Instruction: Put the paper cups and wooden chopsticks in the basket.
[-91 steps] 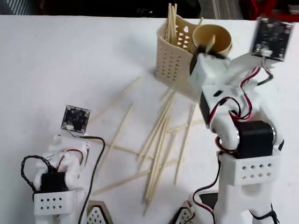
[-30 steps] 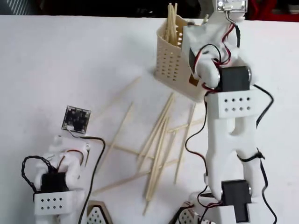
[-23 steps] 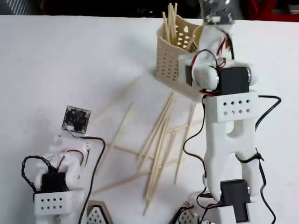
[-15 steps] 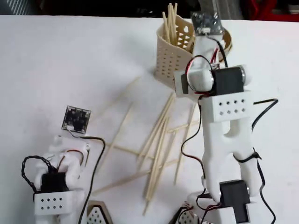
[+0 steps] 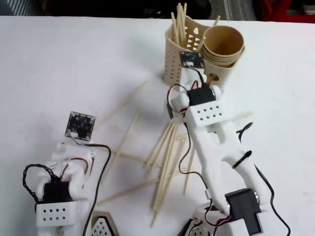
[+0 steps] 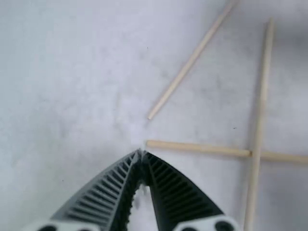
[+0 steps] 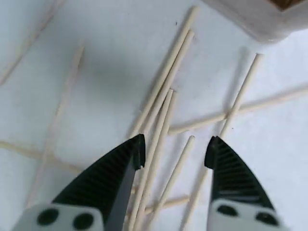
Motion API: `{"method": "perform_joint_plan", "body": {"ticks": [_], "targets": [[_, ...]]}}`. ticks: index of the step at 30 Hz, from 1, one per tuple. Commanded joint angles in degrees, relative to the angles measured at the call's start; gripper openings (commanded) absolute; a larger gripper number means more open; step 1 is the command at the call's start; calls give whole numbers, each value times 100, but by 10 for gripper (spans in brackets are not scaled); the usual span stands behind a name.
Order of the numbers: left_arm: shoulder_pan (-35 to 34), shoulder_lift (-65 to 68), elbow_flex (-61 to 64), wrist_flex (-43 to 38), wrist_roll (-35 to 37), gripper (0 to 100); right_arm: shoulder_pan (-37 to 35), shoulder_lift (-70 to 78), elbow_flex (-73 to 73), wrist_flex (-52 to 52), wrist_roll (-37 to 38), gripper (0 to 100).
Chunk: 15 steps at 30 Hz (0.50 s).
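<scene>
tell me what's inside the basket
Several wooden chopsticks stand upright in the basket, and a stack of paper cups sits in its other end. The basket's bottom is hidden by its walls and the right arm.

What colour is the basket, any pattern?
Cream basket, walls perforated with small holes; high view shows it best.

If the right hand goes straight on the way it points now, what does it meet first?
Probably the loose chopsticks on the table, under the open right hand; depth is unclear.
</scene>
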<state>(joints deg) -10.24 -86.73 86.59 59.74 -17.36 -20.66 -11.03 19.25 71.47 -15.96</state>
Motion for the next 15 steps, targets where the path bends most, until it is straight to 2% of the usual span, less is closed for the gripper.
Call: {"method": "perform_joint_plan", "body": {"ticks": [1,8,15], "targets": [[-4,-57,-18,-88,-62,26,-40,66,211,-708,-167,219],[4,-57,-18,-88,-62,26,-75,1349,35,-1455,-475,219],[4,-57,-18,-88,-62,26,-84,2378,-624,-1464,-712,217]]}}
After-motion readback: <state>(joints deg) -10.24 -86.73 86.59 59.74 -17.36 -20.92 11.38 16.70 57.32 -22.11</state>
